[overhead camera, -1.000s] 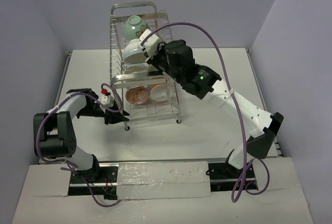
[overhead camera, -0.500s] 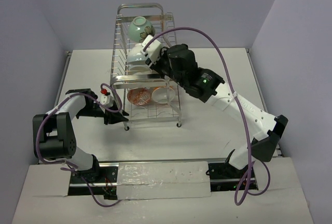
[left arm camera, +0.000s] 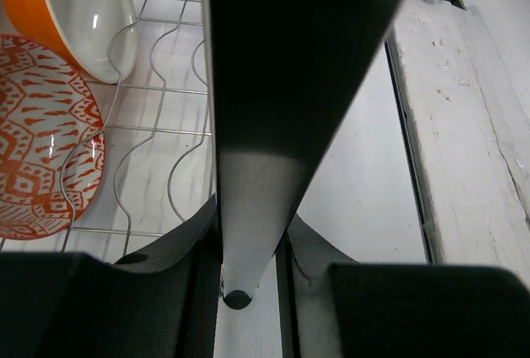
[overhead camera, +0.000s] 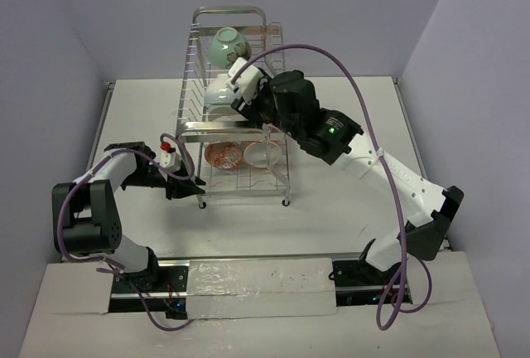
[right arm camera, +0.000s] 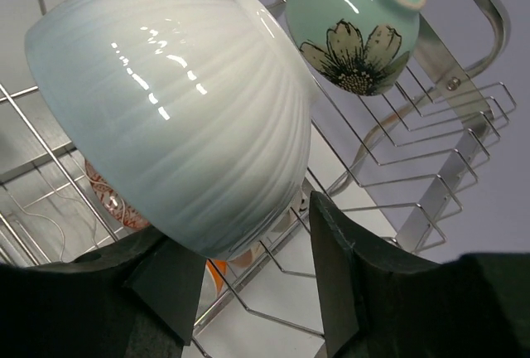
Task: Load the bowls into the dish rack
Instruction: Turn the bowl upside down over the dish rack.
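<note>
- While the white bowl [right arm camera: 174, 101] rests tilted in the upper tier of the dish rack [overhead camera: 236, 14], foot turned away from the fingers and rim low between them, the right gripper [right arm camera: 248, 238] is seen spread, one finger clear of the rim.
- The mint bowl [right arm camera: 352, 22] is racked just beyond the fingertips, to their right.
- The rack's post [left arm camera: 265, 84] is clamped between the fingers of the left gripper [left arm camera: 240, 242].
- The right arm is judged the nearer one; a straight withdrawal along the bowl's axis is called for.

White ribbed ceramic bowl [right arm camera: 182, 109] at right gripper [right arm camera: 248, 225]; beyond it mint-green ceramic bowl [right arm camera: 352, 22], dark flower mark; silver wire dish rack [right arm camera: 439, 126].
</note>
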Controlling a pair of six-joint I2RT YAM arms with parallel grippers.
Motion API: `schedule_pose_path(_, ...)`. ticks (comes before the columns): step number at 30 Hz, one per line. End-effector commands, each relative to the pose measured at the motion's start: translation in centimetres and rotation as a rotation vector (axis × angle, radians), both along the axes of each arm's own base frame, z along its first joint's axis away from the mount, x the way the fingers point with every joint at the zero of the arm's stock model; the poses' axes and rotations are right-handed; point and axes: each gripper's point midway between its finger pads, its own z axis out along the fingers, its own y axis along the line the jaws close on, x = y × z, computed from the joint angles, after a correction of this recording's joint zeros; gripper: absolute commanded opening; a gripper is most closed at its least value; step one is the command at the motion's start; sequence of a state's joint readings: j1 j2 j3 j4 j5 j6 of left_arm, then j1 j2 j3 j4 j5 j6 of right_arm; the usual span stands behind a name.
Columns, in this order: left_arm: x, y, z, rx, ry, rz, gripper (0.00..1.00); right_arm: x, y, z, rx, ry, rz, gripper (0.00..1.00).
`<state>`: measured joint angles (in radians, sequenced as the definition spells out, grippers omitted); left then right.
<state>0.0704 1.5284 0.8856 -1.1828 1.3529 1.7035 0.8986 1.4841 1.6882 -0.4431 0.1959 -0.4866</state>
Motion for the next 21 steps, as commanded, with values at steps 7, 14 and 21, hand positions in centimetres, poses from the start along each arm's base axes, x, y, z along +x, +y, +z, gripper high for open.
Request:
schedule_pose_path(7,-1.3,1.9,-2.5,0.115,0.215,0.046,0.0,-8.7,-1.4,-4.8,-0.128,0.247,0.24,0.68)
schedule_pose_path(14,-0.9,2.0,-2.6,0.123,0.216,0.06,0.0,-10.8,-2.1,-6.4,-0.156,0.349,0.291,0.72)
schedule_pose_path(21,-0.8,2.2,-2.7,0.133,0.221,0.072,0.0,-12.0,-3.1,-7.9,-0.215,0.417,0.32,0.73)
